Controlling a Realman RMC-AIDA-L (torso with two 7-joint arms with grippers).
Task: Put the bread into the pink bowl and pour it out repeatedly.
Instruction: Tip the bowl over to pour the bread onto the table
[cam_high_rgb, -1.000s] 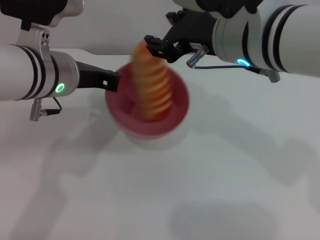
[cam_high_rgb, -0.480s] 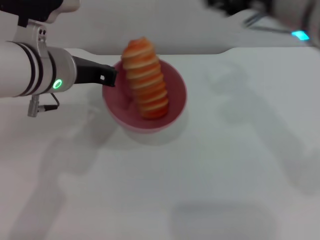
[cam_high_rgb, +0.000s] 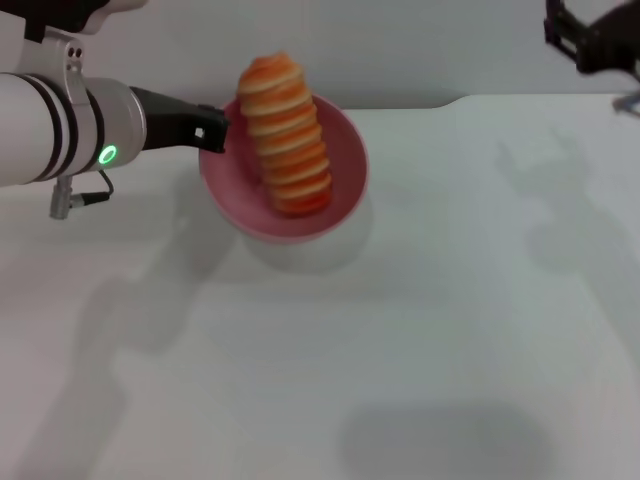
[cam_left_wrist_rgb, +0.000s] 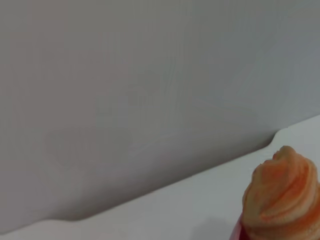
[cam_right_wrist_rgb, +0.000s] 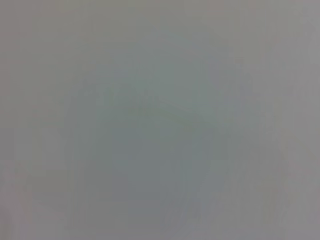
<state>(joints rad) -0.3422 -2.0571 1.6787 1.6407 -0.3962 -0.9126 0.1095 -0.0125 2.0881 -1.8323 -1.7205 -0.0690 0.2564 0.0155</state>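
The long orange-brown toy bread w/ pale cream stripes (cam_high_rgb: 285, 135) is in the round, shiny pink plastic bowl (cam_high_rgb: 345, 180) now. It leans there, low end down at the bottom, top end poking up past the far rim. In the left wrist view only its rounded top (cam_left_wrist_rgb: 282, 195) shows, plus a thin bit of pink rim.

The left tool (cam_high_rgb: 205, 135) is at the bowl's left rim, its dark tip touching the edge. It looks like it is pinching the rim, with the fingers nearly shut. The bowl seems tipped a bit and held up off the white table (cam_high_rgb: 420, 330), w/ its shadow under it.

The right tool (cam_high_rgb: 590, 40) is way off at the far right, up high, well apart from the bowl. It has nothing in it. Its fingers are spread. The right wrist view shows only plain grey.

So I think the "put in" part is done. Next comes the pour. That calls for the left arm to tip the bowl over far enough for the bread to slide out onto the table. The bread is tall and leans, so it may roll out fast.
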